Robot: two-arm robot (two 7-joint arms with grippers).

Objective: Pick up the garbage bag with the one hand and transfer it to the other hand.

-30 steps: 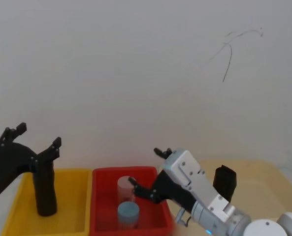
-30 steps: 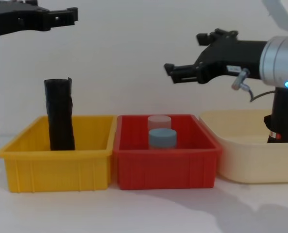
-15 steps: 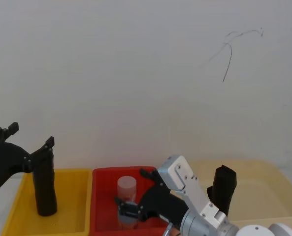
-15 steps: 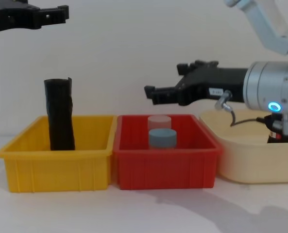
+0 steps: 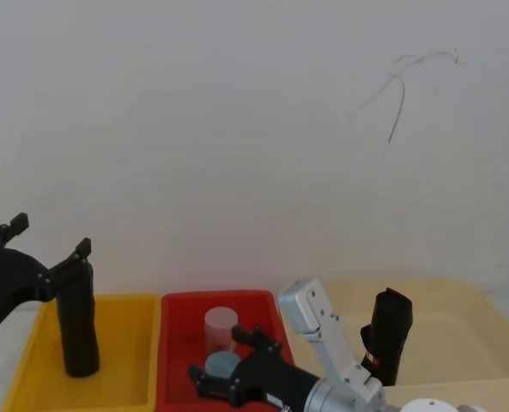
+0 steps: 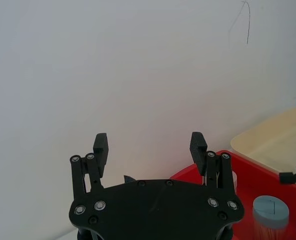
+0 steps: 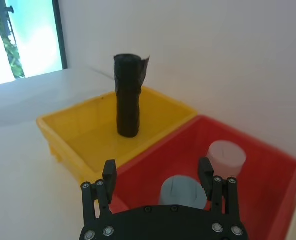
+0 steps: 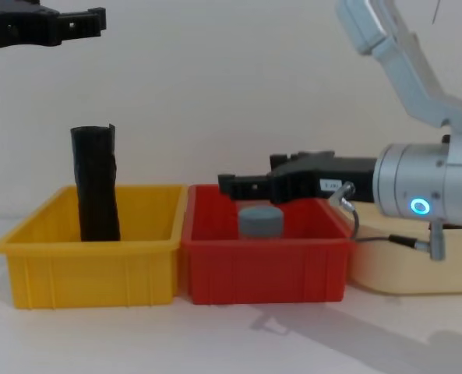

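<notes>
Our right gripper (image 5: 215, 354) hangs open over the red bin (image 5: 185, 298); the bag (image 5: 387, 335) stands upright in the cream bin (image 5: 460, 296), to that gripper's right. Our left gripper (image 5: 51, 236), open, hovers above the slim roll (image 5: 78, 330).

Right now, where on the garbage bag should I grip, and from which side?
I'd grip the garbage bag around its upper half: it stands upright in the cream bin, so its top is freest of the walls. Come in level from the robot's side, jaws straddling it.
</notes>
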